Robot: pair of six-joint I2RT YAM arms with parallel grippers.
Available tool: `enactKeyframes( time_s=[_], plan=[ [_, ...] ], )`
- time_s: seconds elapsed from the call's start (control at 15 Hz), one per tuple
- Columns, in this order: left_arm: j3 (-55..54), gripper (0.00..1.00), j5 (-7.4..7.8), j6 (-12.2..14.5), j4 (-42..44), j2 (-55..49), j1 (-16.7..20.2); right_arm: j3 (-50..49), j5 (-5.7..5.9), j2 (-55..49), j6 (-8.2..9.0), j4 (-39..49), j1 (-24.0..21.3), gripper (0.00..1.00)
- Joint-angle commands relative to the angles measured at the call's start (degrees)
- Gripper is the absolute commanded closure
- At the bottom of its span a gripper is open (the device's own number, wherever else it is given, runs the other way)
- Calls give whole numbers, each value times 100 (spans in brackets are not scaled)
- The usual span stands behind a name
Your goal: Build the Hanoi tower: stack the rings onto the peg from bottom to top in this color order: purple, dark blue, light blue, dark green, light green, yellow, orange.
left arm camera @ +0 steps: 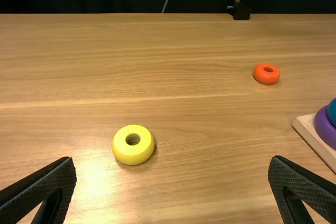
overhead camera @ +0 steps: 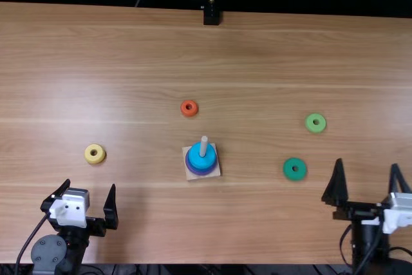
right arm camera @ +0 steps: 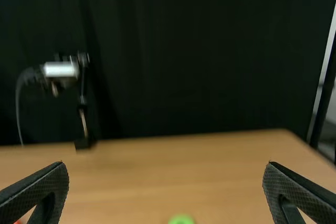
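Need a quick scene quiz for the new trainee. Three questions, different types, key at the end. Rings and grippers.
1. Count: how many rings lie loose on the table?
2. True or false: the left gripper is open and holds no ring.
3. Fill in: with the light blue ring topmost on the peg, the task order makes the ____ ring next.

Key:
1. Four: orange ring, yellow ring, light green ring, dark green ring.
2. True.
3. Dark green.
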Motion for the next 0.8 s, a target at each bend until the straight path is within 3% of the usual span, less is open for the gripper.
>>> enactKeyframes(
  time_s=[0.0, 0.27, 0.33, 0.53, 0.6, 0.67, 0.73],
  plan=[
    [-598, 0, 127, 83, -422, -69, 17, 632, -23, 691, 29, -154, -24, 0],
    [-598, 0, 127, 83, -422, -69, 17, 2328, 41, 2712, 81, -2791, 73, 0],
    [-598, 0, 127, 83, -422, -69, 17, 2618, 41, 3275, 229, -3223, 135, 0],
    [-598, 0, 127, 83, -422, -69, 17, 2794, 41, 4338, 1516, -3539, 258, 0],
    [-598, 0, 127, 83, -422, -69, 17, 2759, 41, 4602, 1801, -3476, 372, 0],
    [-598, 0, 127, 83, -422, -69, 17, 2750, 41, 4857, 1885, -3476, 513, 0],
    [-598, 0, 127, 83, -422, -69, 17, 2742, 62, 5173, 1843, -3518, 653, 0]
  ],
)
